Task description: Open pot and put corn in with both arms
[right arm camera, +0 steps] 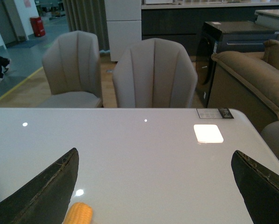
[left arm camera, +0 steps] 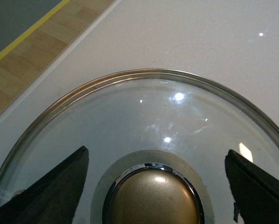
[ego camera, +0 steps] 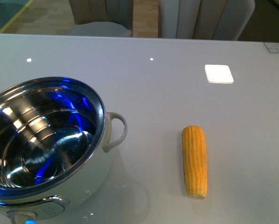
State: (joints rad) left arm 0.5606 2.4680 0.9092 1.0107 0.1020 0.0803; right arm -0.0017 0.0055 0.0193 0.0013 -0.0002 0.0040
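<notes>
The pot (ego camera: 86,184) stands uncovered at the table's near left, its shiny steel inside bare and one looped handle (ego camera: 117,130) facing the corn. The yellow corn (ego camera: 195,161) lies lengthwise on the table to the pot's right, well apart from it. Neither arm shows in the front view. In the left wrist view the glass lid (left arm camera: 144,107) lies flat on the table, near the table's edge. My left gripper (left arm camera: 156,151) is open above it, fingers either side of the bronze-brown knob (left arm camera: 153,198) without touching. My right gripper (right arm camera: 154,153) is open over bare table, the corn's tip (right arm camera: 78,214) beside one finger.
A bright white square (ego camera: 219,73) shows on the table at the far right. Two grey chairs (right arm camera: 153,74) stand behind the table's far edge and a brown sofa (right arm camera: 242,79) lies to the right. Wooden floor with a yellow line (left arm camera: 27,32) lies past the table edge by the lid.
</notes>
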